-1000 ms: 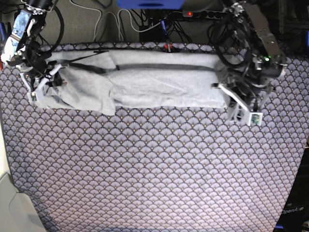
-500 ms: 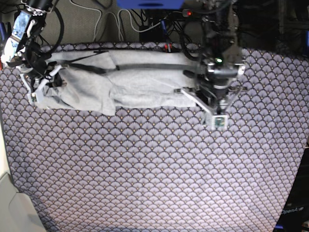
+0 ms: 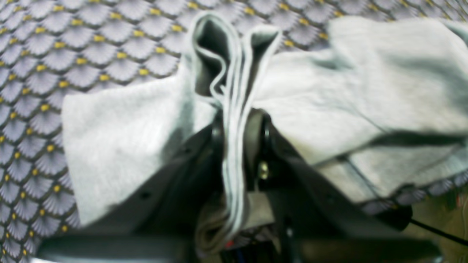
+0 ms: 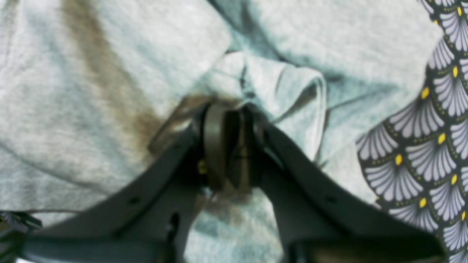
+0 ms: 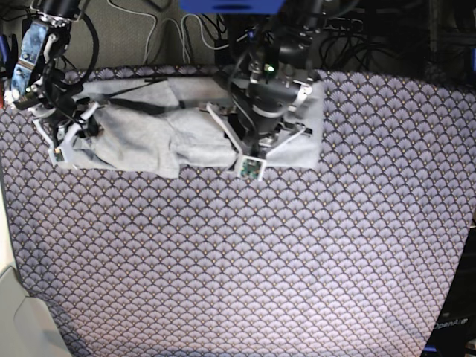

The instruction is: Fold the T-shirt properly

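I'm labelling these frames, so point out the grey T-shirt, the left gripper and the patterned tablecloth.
Light heather-grey cotton T-shirt (image 5: 141, 137): base view, flat body panel.
Left gripper (image 3: 236, 120): left wrist view, between fingertips pinching bunched fabric.
Purple scallop-patterned tablecloth (image 5: 245, 260): base view, bare middle area.

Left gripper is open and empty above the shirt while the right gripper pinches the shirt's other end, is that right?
Not quite. The left gripper is not open and empty: the left wrist view shows its jaws shut on a bunched edge of the shirt, with layers of fabric running up between them. The rest stands: the right gripper pinches the shirt's other end.
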Controlling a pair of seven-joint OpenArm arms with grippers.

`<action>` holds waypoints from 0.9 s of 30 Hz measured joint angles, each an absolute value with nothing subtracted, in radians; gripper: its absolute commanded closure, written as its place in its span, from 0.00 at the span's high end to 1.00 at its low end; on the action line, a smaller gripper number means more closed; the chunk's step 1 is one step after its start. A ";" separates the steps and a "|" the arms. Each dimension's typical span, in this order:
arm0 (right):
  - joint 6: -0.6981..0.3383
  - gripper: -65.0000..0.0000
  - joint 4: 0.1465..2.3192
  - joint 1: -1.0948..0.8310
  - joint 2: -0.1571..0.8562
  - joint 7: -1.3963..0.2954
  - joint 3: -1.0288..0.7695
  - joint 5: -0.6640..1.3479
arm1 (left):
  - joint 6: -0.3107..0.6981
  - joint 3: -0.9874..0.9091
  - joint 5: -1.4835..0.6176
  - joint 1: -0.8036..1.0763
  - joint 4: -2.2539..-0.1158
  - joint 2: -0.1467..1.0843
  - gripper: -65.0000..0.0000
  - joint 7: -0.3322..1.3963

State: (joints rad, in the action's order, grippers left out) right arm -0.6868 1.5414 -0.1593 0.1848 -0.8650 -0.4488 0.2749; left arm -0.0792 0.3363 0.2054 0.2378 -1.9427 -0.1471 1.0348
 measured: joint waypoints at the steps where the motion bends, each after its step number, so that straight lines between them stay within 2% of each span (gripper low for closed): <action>1: -0.687 0.13 1.538 -0.156 0.185 -0.867 -0.449 0.278 | -0.079 0.338 0.204 0.238 -1.943 -0.148 0.01 1.034; 12: -0.687 0.13 1.538 -0.155 0.185 -0.864 -0.448 0.278 | -0.079 0.353 0.200 0.237 -1.885 -0.147 0.01 1.028; 19: -0.687 0.13 1.538 -0.155 0.185 -0.864 -0.448 0.278 | -0.079 0.360 0.201 0.232 -1.885 -0.147 0.24 1.027; 27: -0.687 0.13 1.538 -0.155 0.185 -0.865 -0.447 0.278 | -0.078 0.360 0.199 0.223 -1.895 -0.147 0.25 1.028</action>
